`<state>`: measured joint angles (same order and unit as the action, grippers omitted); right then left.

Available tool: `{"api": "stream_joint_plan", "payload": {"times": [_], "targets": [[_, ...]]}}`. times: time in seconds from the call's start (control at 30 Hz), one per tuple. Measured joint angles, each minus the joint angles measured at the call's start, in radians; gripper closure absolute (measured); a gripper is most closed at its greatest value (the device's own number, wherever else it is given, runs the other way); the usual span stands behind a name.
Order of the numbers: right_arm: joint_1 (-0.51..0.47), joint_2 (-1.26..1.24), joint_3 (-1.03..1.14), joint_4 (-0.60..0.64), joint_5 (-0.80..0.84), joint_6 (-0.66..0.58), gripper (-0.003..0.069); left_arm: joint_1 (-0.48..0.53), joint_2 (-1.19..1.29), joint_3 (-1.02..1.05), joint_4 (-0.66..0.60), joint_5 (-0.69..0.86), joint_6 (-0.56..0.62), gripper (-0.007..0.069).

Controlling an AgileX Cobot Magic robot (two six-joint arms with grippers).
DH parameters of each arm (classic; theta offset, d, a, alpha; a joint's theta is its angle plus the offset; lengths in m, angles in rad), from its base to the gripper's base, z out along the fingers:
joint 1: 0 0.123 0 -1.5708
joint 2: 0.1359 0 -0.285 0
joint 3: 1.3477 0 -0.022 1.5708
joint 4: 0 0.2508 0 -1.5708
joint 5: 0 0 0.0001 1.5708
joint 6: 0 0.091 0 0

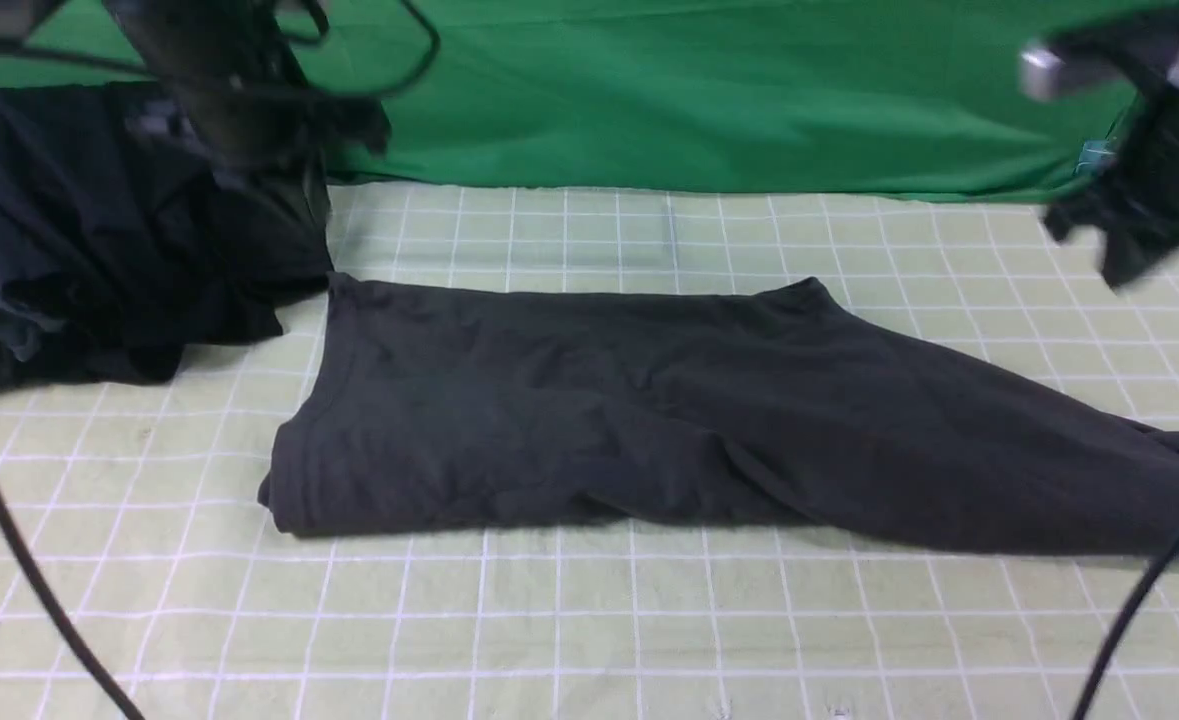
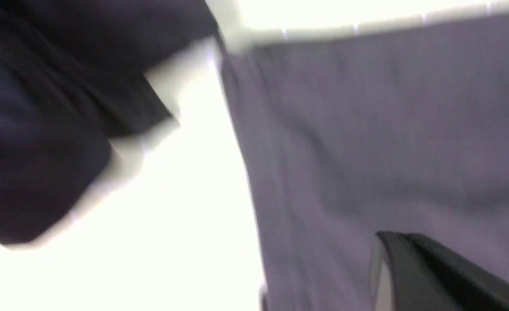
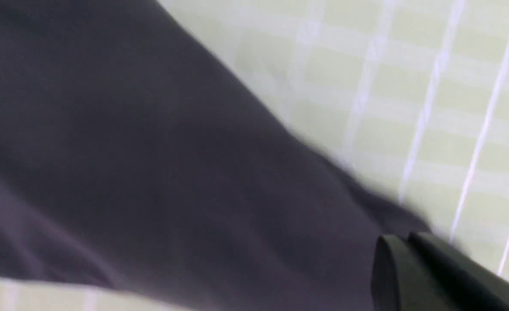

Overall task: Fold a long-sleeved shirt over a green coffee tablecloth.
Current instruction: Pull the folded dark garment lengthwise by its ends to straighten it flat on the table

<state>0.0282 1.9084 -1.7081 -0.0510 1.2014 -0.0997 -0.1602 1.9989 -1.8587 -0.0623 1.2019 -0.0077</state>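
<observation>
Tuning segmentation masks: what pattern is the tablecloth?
The tablecloth is pale yellow-green with a white grid of squares, clearest in the front view.

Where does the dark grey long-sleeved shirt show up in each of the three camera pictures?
Front view: the long-sleeved shirt lies across the middle, one sleeve trailing to the right edge.
Left wrist view: blurred grey cloth filling about half the picture, near the black clothing.
Right wrist view: dark cloth filling over half the picture.
Shared landmark: the green coffee tablecloth, its white grid bordering the shirt in every view.

shirt (image 1: 589, 410) sleeve cut off, right hand (image 1: 1129, 250) blurred
</observation>
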Motion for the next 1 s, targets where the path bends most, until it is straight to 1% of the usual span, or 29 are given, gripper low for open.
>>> {"api": "stream_joint_plan", "payload": {"times": [0.07,0.1,0.13,0.23,0.27,0.3,0.37,0.6,0.67,0.73,0.83,0.87,0.9,0.93,1.0], "targets": [[-0.036,0.0,0.046,0.014,-0.005,-0.001,0.0631,-0.019,-0.015,0.072,-0.001,-0.017,0.001,0.0631],[-0.084,0.002,0.111,0.037,-0.038,-0.004,0.0594,-0.053,-0.024,0.172,0.006,-0.064,0.008,0.0632],[-0.089,0.004,0.116,0.039,-0.046,-0.004,0.0582,-0.053,-0.024,0.172,0.007,-0.068,0.008,0.0632],[-0.154,0.023,0.151,0.095,-0.095,-0.023,0.0455,-0.097,-0.013,0.286,0.012,-0.11,0.008,0.0632],[-0.172,0.038,0.155,0.127,-0.107,-0.045,0.0393,-0.106,-0.002,0.316,0.025,-0.13,0.008,0.0632],[-0.176,0.04,0.155,0.137,-0.109,-0.053,0.0385,-0.108,0.0,0.325,0.028,-0.132,0.008,0.0632],[-0.192,0.075,0.157,0.184,-0.124,-0.084,0.0317,-0.111,0.021,0.364,0.055,-0.161,0.008,0.0632],[-0.192,0.165,0.157,0.217,-0.153,-0.102,0.0294,-0.108,0.033,0.372,0.062,-0.172,0.008,0.0632],[-0.192,0.181,0.157,0.217,-0.16,-0.102,0.0298,-0.108,0.034,0.372,0.062,-0.173,0.008,0.0632],[-0.192,0.186,0.157,0.217,-0.163,-0.103,0.0326,-0.108,0.034,0.372,0.062,-0.172,0.008,0.0631],[-0.192,0.185,0.153,0.216,-0.162,-0.133,0.0549,-0.108,0.034,0.372,0.062,-0.173,0.008,0.063],[-0.192,0.185,0.151,0.216,-0.16,-0.134,0.0559,-0.108,0.034,0.372,0.062,-0.173,0.008,0.063],[-0.192,0.182,0.143,0.216,-0.149,-0.137,0.061,-0.108,0.034,0.372,0.062,-0.173,0.008,0.063],[-0.192,0.177,0.133,0.215,-0.142,-0.141,0.0633,-0.108,0.034,0.372,0.062,-0.173,0.008,0.0629],[-0.192,0.163,0.124,0.212,-0.139,-0.144,0.0644,-0.108,0.034,0.372,0.062,-0.173,0.008,0.0629]]}}
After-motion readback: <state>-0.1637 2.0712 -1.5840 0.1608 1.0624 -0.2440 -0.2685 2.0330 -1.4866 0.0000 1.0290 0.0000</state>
